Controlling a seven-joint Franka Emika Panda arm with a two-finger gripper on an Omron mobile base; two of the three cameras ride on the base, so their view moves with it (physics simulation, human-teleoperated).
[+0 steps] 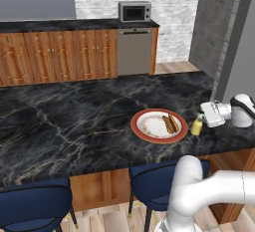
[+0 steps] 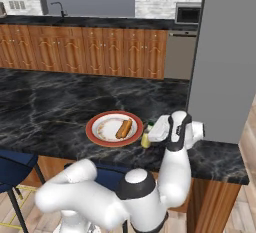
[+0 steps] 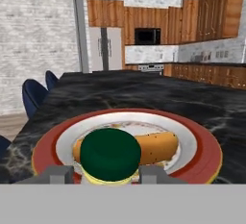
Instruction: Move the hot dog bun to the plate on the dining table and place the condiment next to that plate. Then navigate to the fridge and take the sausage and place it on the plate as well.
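- Kitchen setting: wooden cabinets (image 1: 60,54) along the back wall, a microwave (image 1: 135,12) on the dark counter, white brick behind.
- Table (image 1: 74,121): black marble with white veins, running across the foreground; blue stools (image 1: 35,203) stood at its near edge.
- Plate (image 1: 142,132): red-orange rim, white centre, lay on the table near its near edge.
- Bun (image 1: 171,124): tan-orange, lay on the plate's white centre, toward the gripper's side.
- Condiment (image 1: 197,126): yellow bottle with green cap, stood upright on the table just beside the plate's rim, clear of it.
- Gripper (image 1: 202,118): reached in level over the table, its two fingers set either side of the bottle just below the cap; in the hand view the tips flanked the bottle closely, partly closed on it.
- Fridge (image 3: 106,49): grey, seen far off beyond the table's end in the hand view.
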